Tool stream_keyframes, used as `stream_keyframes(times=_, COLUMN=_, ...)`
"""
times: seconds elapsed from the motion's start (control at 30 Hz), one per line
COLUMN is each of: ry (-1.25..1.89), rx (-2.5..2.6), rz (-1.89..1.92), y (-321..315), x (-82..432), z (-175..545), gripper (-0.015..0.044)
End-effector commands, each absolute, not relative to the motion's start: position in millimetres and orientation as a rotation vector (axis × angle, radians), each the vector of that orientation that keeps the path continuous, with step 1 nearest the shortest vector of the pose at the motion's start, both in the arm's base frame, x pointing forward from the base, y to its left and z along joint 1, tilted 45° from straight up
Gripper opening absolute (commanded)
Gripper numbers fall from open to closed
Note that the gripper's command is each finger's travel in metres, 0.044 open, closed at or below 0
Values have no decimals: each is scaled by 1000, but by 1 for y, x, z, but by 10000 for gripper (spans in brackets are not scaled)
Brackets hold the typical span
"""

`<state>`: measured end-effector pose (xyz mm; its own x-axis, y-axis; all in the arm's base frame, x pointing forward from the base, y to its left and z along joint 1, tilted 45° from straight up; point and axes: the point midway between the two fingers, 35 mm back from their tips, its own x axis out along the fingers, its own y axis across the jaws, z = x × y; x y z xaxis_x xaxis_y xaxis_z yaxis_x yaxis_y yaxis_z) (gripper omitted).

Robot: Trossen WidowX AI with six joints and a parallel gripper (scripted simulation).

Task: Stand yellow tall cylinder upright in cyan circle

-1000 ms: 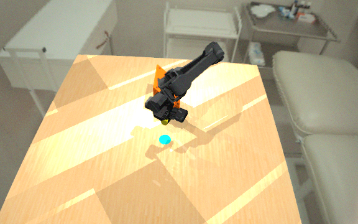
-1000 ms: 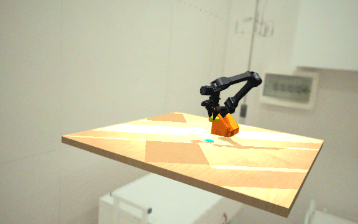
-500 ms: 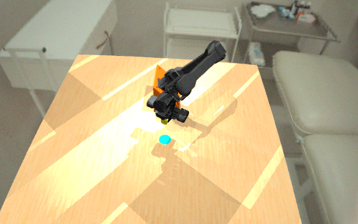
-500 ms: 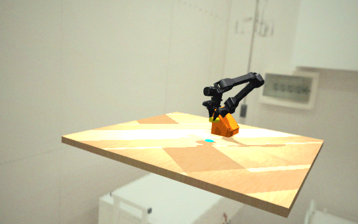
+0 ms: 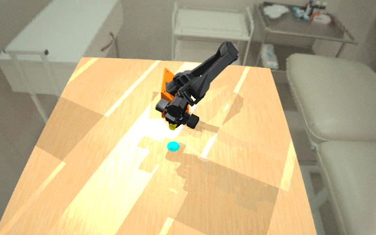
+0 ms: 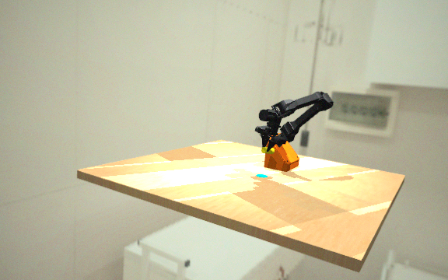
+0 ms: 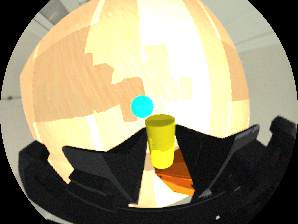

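The yellow tall cylinder [image 5: 172, 126] [image 6: 267, 150] [image 7: 161, 142] is held between the fingers of my gripper [image 7: 160, 129], which is shut on it. In the exterior view it hangs in the air above the table, lying roughly level, beside the front of the orange base. The cyan circle [image 5: 173, 146] [image 6: 262, 176] [image 7: 142, 106] is flat on the table, and nothing stands on it. In the top view the gripper and the cylinder are on the base's side of the circle. In the wrist view the circle shows just beyond the cylinder's near end.
The orange base [image 5: 167, 85] [image 6: 282, 157] [image 7: 175, 175] of the arm is close behind the gripper. The wooden table [image 5: 87, 196] [image 6: 193, 187] carries bright light bands and the arm's shadows. Its edges are well away from the circle.
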<state>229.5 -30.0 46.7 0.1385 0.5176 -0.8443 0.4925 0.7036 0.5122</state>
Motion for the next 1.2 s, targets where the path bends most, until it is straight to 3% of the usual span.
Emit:
stream_keyframes(times=0.0, ry=1483, rx=857, rz=3, y=-29, x=228, z=47, gripper=105)
stream_keyframes(times=1.17, ry=1378, rx=745, rz=-159, y=-24, x=219, z=44, gripper=105)
